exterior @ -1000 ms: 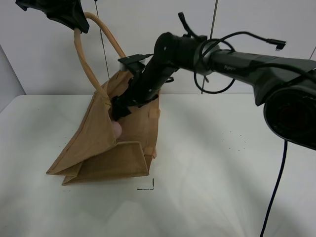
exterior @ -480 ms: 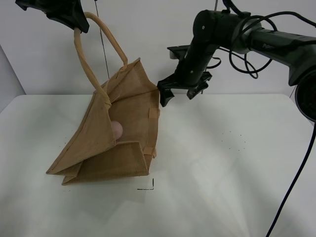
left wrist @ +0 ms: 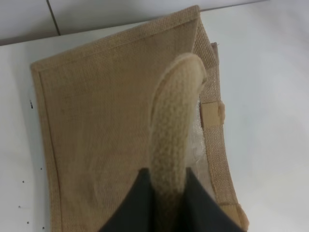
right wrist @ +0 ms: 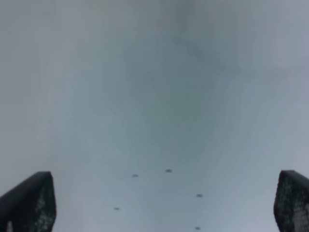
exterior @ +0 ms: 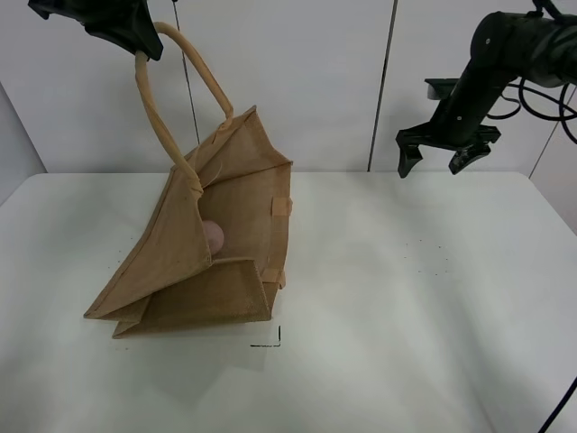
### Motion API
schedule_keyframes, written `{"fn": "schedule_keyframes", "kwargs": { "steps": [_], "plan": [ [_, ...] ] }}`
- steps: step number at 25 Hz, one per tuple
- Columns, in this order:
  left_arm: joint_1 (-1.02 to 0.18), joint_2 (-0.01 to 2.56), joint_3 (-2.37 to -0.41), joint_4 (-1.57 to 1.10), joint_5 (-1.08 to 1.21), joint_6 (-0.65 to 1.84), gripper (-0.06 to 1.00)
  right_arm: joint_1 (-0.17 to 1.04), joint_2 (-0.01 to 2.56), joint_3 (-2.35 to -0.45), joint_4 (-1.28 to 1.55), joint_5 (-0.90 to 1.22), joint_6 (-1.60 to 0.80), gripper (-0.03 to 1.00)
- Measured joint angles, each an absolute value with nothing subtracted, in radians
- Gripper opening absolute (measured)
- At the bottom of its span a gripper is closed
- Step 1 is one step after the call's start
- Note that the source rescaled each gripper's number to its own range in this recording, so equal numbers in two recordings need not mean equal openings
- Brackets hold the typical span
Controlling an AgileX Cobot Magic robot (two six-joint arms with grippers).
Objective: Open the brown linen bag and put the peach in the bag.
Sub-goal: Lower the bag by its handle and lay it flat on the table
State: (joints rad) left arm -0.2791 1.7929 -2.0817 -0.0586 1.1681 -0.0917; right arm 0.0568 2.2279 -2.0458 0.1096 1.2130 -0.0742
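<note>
A: At top left, left gripper (exterior: 142, 43) is clamped on one looped handle (left wrist: 174, 121) of the brown linen bag (exterior: 230, 180), lifting that side. Mouth gapes open to the right.
B: Peach?
A: Inside. The peach (exterior: 214, 236) sits low against the bag's inner wall. The bag's base rests on the table (exterior: 406, 316).
B: Other arm?
A: Up in the air at far right, well apart from the bag. The right gripper (exterior: 435, 162) is spread wide, nothing between its fingers (right wrist: 29, 203).
</note>
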Motion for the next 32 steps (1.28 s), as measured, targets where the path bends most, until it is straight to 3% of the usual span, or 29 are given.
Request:
{"fn": "schedule_keyframes", "kwargs": {
  "steps": [6, 11, 25, 32],
  "plan": [
    [-0.279, 1.793, -2.082, -0.059, 1.168, -0.092, 0.00, 0.039, 2.170, -2.015, 0.109, 1.216, -0.070, 1.00],
    [-0.279, 1.793, -2.082, -0.059, 1.168, -0.092, 0.00, 0.039, 1.996, -1.847, 0.110, 1.213, -0.069, 1.00],
    [-0.279, 1.793, -2.082, -0.059, 1.168, -0.092, 0.00, 0.039, 1.180, -0.911, 0.105, 1.217, -0.095, 1.00],
    [-0.279, 1.793, -2.082, -0.059, 1.168, -0.091, 0.00, 0.039, 0.734, -0.593, 0.095, 1.115, -0.081, 1.00]
  ]
}}
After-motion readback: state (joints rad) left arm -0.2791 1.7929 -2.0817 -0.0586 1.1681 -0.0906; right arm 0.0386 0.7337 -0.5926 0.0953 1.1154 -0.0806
